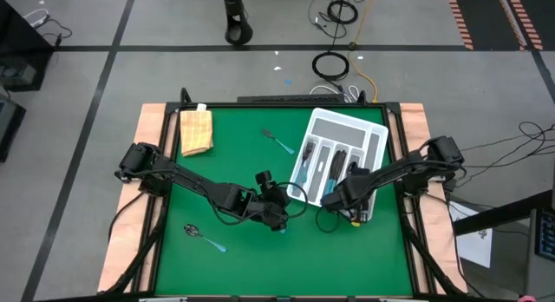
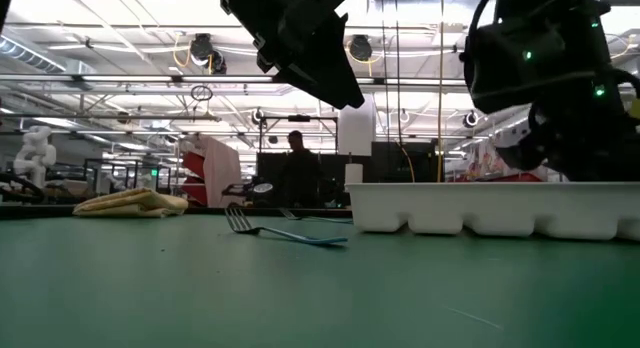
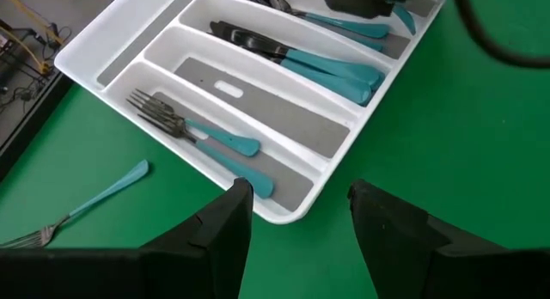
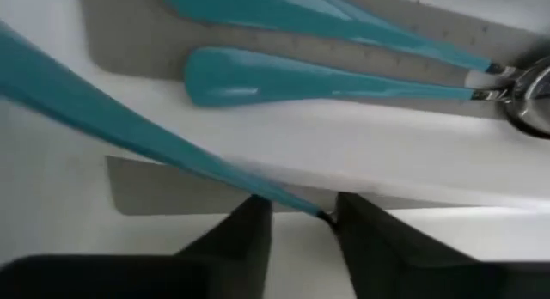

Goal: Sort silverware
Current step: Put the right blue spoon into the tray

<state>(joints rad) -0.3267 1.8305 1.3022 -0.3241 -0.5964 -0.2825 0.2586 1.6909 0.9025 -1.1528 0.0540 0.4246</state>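
Note:
The white divided tray (image 1: 345,127) sits at the table's right and holds forks (image 3: 185,127), knives (image 3: 284,54) and spoons (image 4: 344,88) with teal handles. One fork (image 1: 279,143) lies on the green mat left of the tray, also seen as the faint piece behind the near fork in the low view. A spoon (image 1: 204,237) lies near the front left. My left gripper (image 3: 296,192) hovers open just off the tray's near-left corner (image 3: 288,215), holding nothing. My right gripper (image 4: 302,209) is over the tray's near end, closing on a teal-handled piece (image 4: 129,131). My right gripper is about to pinch a teal-handled piece of silverware between its two fingers at the thin neck (image 4: 320,215), where the handle ends. The head is hidden behind the fingers, so its kind cannot be told. The handle (image 4: 103,118) sticks out ahead of the fingers, slanting over a tray divider.
A folded yellow cloth (image 1: 196,130) lies at the far left corner of the mat. Cables lie on the floor beyond the table. A person (image 2: 297,168) stands far behind the table. Open green mat (image 1: 234,172) stretches between the cloth, the loose fork and the spoon.

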